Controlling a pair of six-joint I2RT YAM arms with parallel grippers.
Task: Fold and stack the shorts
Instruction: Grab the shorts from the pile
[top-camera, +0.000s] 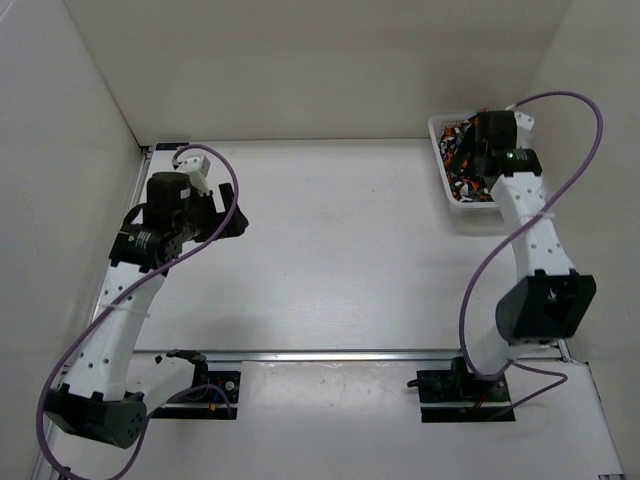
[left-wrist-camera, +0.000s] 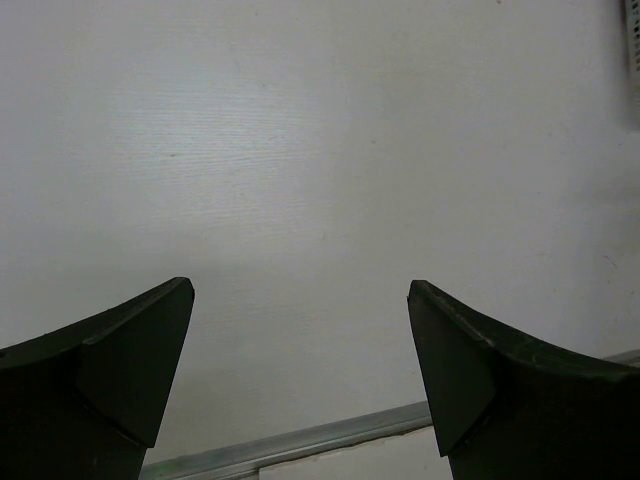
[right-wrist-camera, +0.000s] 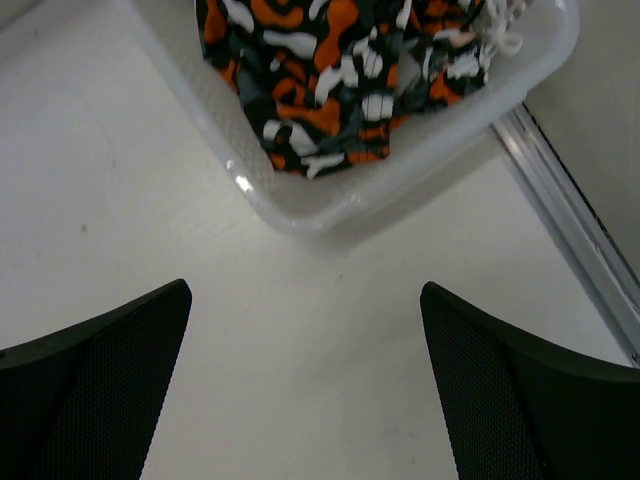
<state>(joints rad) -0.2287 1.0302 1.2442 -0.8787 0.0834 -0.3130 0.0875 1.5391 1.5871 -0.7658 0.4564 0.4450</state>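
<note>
Your right pincer (right-wrist-camera: 305, 300) is hovering open near the mesh basket (right-wrist-camera: 300, 215), shorts (right-wrist-camera: 330, 80) lying bunched inside (nothing folded yet); left pincer (left-wrist-camera: 300, 295) is gaping too.

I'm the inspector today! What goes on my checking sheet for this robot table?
Surface: white table, with a metal rail across its near part.
Job's things: the shorts lie bunched in the white basket at the far right corner, not yet folded.
Clutter: nothing seen.
Grippers: left pincer open over bare table; right pincer open, just short of the basket, holding nothing.
Cables: a purple cable loops beside each arm.
Surroundings: plain white walls on three sides.
</note>
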